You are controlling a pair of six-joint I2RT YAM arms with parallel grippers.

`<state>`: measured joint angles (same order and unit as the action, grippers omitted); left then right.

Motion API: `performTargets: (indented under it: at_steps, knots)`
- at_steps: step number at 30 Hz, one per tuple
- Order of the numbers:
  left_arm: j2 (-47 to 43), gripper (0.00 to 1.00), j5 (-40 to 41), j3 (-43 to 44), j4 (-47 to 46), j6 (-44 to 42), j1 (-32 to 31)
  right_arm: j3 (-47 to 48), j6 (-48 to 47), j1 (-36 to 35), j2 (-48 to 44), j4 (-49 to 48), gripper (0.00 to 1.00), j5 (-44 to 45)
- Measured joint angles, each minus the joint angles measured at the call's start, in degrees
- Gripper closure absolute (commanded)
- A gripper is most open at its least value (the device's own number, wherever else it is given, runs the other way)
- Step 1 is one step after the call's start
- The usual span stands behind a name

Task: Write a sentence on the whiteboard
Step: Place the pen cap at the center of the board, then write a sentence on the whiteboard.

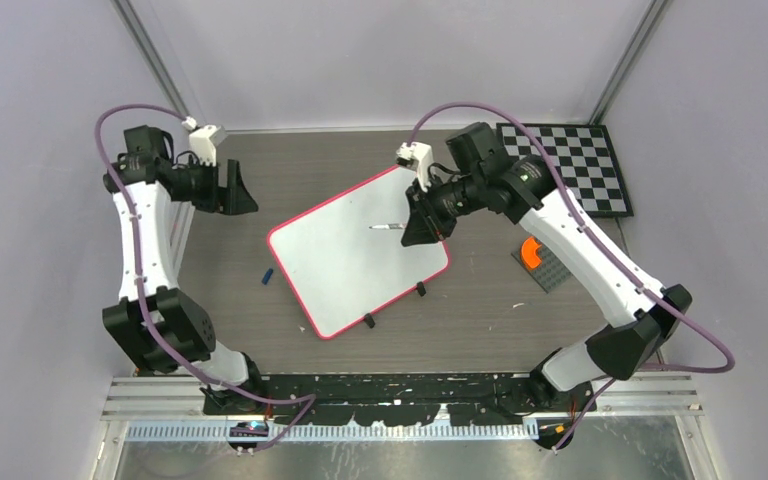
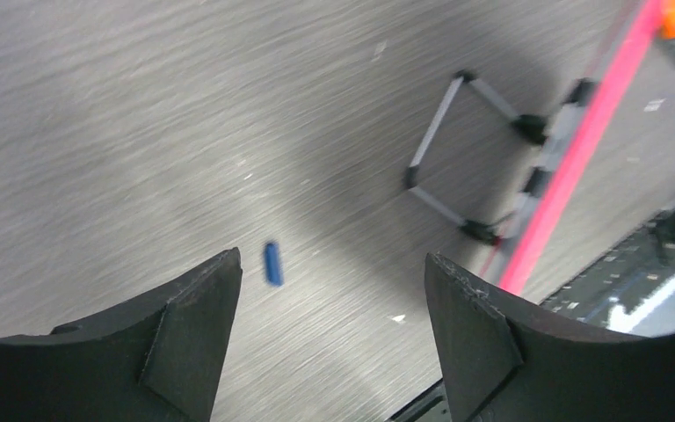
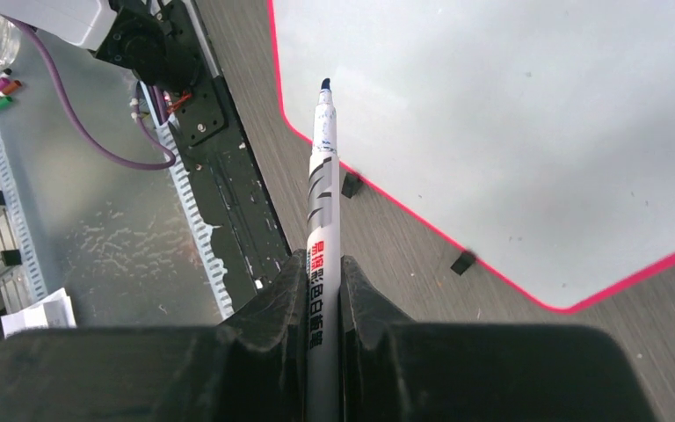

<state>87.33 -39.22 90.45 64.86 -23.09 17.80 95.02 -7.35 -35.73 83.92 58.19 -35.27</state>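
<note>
Spreading across most of the top view, the dark wood-grain table [image 1: 290, 170] carries the whiteboard [image 1: 345, 260] at its middle, turned at an angle so one rounded corner points toward the far side; its pink rim frames a plain white face. The two arms reach in from the near edge, one on each side of the board. The right arm bends over the board's far right corner, and its wrist covers that corner from above. A black-and-white checkerboard [image 1: 575, 165] lies in the far right corner of the table, well apart from the board. Nearer, under the right forearm, sits a small grey mat [image 1: 550, 272] with an orange piece [image 1: 530, 252] on it. The right gripper [image 3: 323, 264] is clenched on a white marker [image 3: 323, 176], uncapped, its dark tip pointing out over the board's face — the tip is held well above the surface. The left gripper [image 2: 334, 272] hangs over bare table to the left of the board, its jaws spread wide with nothing between them. Two small black clips [image 1: 369, 322] sit on the board's near right edge. A blue cap [image 1: 269, 273] lies on the table just off the board's left edge, apart from the rim — below the left gripper in its wrist view.
</note>
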Motion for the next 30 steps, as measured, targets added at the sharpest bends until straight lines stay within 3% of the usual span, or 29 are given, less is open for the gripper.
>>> performTargets:
  at_steps: [8, 18, 30]
  knots:
    - [-1.09, 0.27, -18.64, 2.47, 2.01, 4.46, -3.65, 2.43, 0.07, -1.66, 2.69, -1.20, 1.00, 0.35]
    - [0.50, 0.35, -20.06, -4.55, -3.32, 12.22, -12.41, 2.38, -0.13, -1.64, 0.63, -0.57, 1.00, 1.18]
    - [2.69, 0.79, -18.60, -7.61, -8.52, 15.47, -17.40, 1.46, -1.18, -1.64, -2.03, 1.22, 1.00, 1.84]
